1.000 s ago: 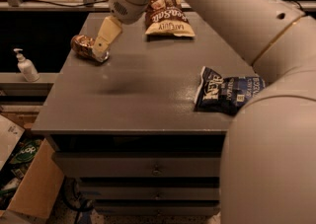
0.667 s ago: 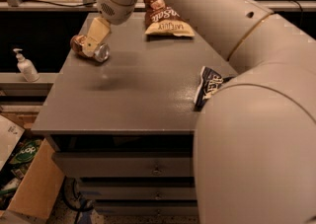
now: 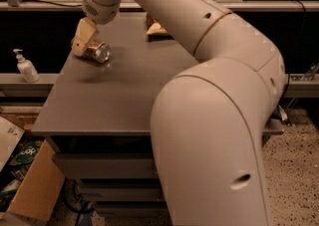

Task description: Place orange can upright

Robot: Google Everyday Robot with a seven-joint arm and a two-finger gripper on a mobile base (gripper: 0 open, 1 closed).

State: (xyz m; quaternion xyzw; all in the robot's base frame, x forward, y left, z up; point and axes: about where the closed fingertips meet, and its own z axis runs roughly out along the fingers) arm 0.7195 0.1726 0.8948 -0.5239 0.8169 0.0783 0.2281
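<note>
The orange can (image 3: 96, 51) lies on its side near the far left corner of the grey table (image 3: 114, 95), with its silver end facing the front right. My gripper (image 3: 82, 38) comes down from the wrist above and hovers above the can's left end, not touching it. My large beige arm (image 3: 214, 120) fills the right half of the view.
A brown chip bag (image 3: 156, 28) lies at the table's far edge, half hidden by my arm. A soap dispenser (image 3: 26, 66) stands on a ledge to the left. A cardboard box (image 3: 30, 190) sits on the floor at the lower left. Drawers run under the table.
My gripper has moved left and slightly down, still above the can's left end. My arm has swung across the view and now hides the blue chip bag. The can has not moved.
</note>
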